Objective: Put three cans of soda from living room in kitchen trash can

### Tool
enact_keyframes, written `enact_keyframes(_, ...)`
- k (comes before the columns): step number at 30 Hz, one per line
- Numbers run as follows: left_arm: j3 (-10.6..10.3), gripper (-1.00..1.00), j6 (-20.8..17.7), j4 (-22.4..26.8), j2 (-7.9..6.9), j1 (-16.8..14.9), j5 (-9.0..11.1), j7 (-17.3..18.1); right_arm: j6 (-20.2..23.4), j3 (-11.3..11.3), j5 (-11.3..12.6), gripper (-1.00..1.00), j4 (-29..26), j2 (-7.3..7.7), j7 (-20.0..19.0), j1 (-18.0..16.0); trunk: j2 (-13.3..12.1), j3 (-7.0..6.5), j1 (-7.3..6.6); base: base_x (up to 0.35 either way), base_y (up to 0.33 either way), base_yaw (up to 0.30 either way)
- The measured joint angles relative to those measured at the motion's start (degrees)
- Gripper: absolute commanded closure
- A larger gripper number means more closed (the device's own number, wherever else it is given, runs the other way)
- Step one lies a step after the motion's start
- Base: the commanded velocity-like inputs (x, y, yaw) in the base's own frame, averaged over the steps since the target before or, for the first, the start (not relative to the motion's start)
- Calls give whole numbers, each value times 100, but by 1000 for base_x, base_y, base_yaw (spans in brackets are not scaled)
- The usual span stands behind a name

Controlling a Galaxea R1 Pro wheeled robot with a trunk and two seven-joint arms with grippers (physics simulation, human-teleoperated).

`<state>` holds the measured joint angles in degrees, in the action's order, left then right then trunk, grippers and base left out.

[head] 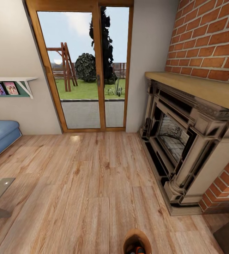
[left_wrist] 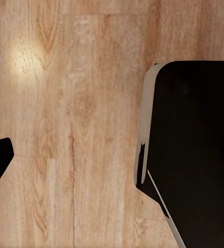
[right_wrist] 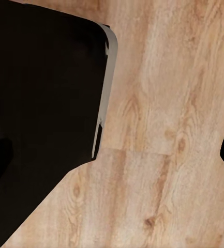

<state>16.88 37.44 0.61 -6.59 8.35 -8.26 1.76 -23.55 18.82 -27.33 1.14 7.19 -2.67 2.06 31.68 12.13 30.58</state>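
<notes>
Head view has the tash can (head: 137, 241) riding low, orange can inside; turn steadily from the fireplace (head: 185, 148) toward the kitchen. Fingers' opening: can't tell.

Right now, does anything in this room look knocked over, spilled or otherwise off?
Nothing stands out. The wood floor is dry and unmarked, the fireplace and glass doors look intact, and the photo shelf hangs level. The bin sits upright at the near edge of the head view with something orange inside.
</notes>
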Motion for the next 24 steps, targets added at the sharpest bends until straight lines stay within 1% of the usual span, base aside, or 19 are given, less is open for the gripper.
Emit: enact_keyframes(24,0,-100,0,0,0,0,0,0,0,-1,0,-100,0,-7,-3,-1,0,0,0,0,0,0)
